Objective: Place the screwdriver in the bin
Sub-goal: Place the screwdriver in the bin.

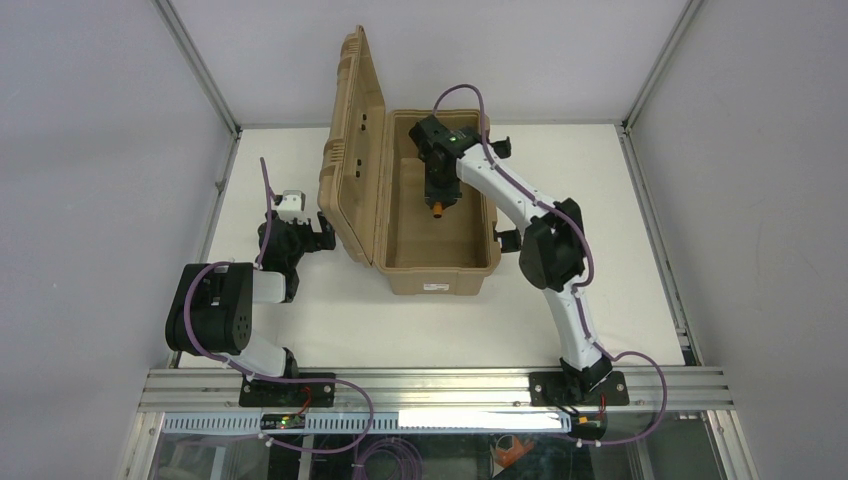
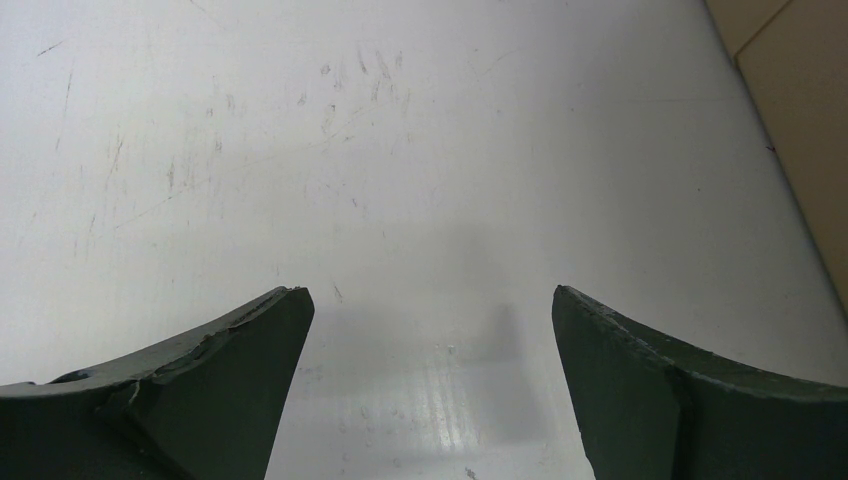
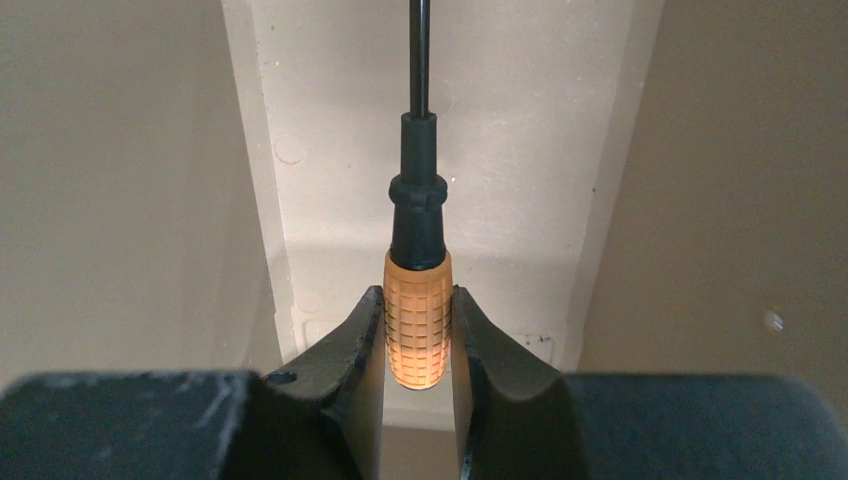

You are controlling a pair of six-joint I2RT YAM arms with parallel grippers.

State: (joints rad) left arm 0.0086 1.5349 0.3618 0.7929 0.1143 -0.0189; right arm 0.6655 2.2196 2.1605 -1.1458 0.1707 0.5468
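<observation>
The tan bin (image 1: 440,282) stands open on the white table, its ribbed lid (image 1: 358,140) upright on the left. My right gripper (image 1: 438,203) hangs over the inside of the bin, shut on the screwdriver (image 1: 438,211). In the right wrist view the fingers (image 3: 350,340) clamp the orange gridded handle (image 3: 417,335), and the black shaft points away toward the bin floor (image 3: 520,150). My left gripper (image 1: 318,232) is open and empty over bare table, just left of the lid; its fingertips (image 2: 285,310) stand wide apart.
The bin's tan side (image 2: 800,120) shows at the right edge of the left wrist view. Bin walls (image 3: 120,180) rise on both sides of the right gripper. Aluminium frame rails border the table.
</observation>
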